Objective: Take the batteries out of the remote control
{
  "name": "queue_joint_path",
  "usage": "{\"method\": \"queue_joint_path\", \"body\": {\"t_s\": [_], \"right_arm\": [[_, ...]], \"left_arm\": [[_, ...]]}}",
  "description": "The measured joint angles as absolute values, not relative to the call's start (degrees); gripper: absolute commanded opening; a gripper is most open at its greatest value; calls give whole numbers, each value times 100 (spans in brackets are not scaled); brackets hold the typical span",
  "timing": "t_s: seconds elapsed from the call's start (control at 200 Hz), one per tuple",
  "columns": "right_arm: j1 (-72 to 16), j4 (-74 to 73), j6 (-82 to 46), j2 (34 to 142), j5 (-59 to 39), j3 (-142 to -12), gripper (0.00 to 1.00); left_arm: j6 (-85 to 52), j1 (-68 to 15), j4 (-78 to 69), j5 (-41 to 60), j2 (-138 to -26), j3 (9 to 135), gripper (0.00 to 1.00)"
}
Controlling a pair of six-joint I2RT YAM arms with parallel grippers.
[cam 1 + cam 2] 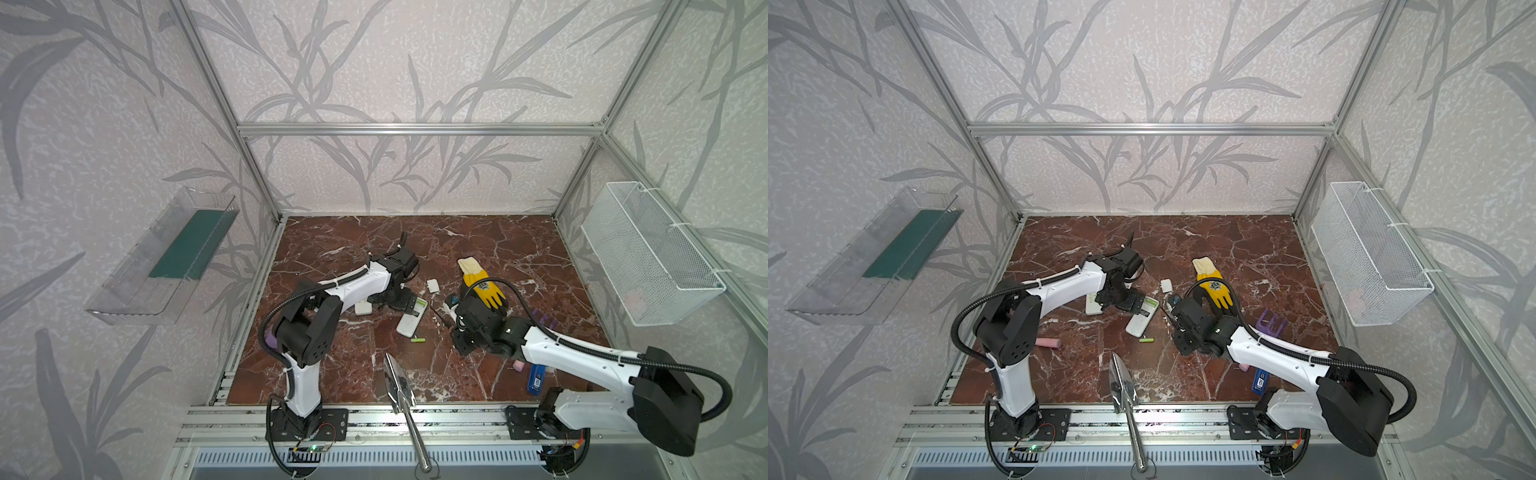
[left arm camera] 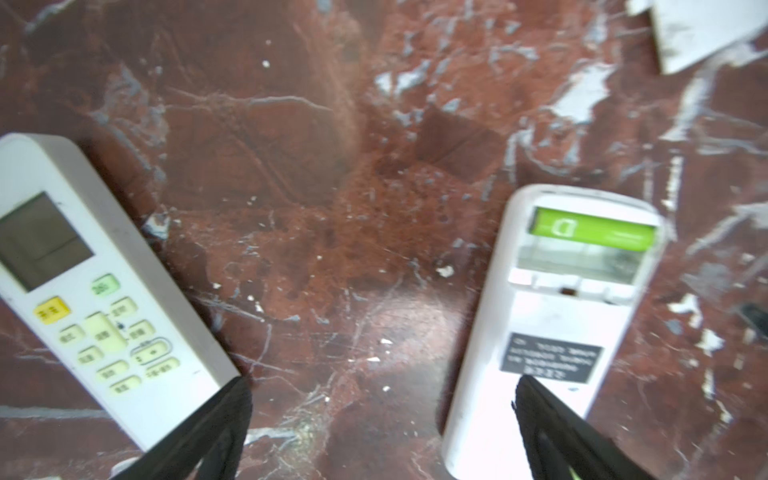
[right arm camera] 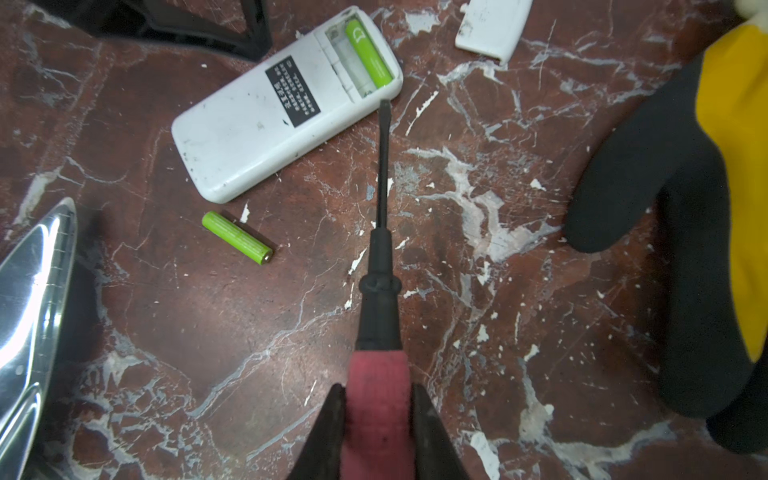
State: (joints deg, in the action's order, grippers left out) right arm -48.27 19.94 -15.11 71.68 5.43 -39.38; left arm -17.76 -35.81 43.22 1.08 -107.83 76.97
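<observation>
Right claw (image 3: 378,390) clamps the screwdriver (image 3: 380,291), tip just short of the battery (image 3: 370,54) seated in the remote (image 3: 257,124) (left claw (image 2: 382,382) gapes, empty). Next, I judge: lever it out gently.

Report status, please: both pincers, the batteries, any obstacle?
Left pincer open, empty. Right pincer shut on screwdriver. Loose battery beside remote; second battery in its bay. Cover off, nothing blocking.

Seen from my control station, the red-brown marble tabletop (image 1: 478,241): a white remote (image 1: 411,318) lies face down, a second remote (image 2: 91,291) face up. A lime battery (image 1: 418,340) rests just beside the first. A battery cover (image 1: 433,285), glove (image 1: 482,282) and steel trowel (image 1: 397,382) lie around them.
</observation>
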Motion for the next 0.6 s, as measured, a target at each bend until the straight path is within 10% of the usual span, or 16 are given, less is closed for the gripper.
{"method": "queue_joint_path", "body": {"t_s": [0.6], "right_arm": [[-4825, 2134, -1767, 7557, 272, -4519, 0]], "left_arm": [[-1752, -4012, 3614, 864, -11041, 7358, 81]]}}
